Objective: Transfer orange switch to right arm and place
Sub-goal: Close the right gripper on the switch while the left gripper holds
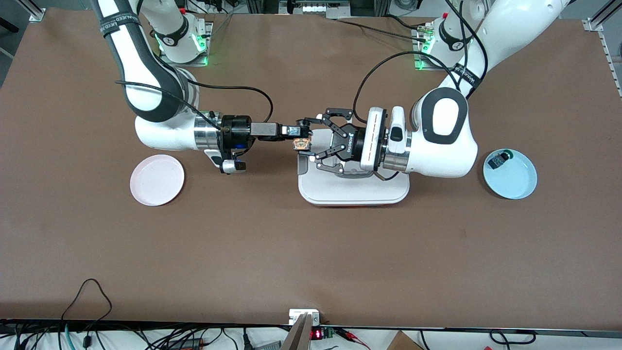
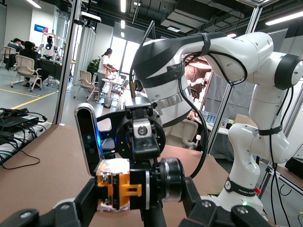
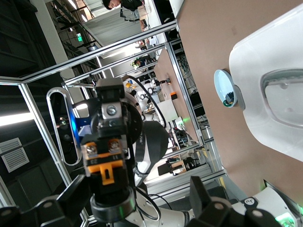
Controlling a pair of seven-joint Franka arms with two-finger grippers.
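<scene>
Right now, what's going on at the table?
A handoff in mid-air, over the white tray's edge toward the right arm's end. The right gripper is shut on the orange switch. The left gripper's fingers stand open on either side of it. The switch is not yet placed. A pink plate lies toward the right arm's end.
</scene>
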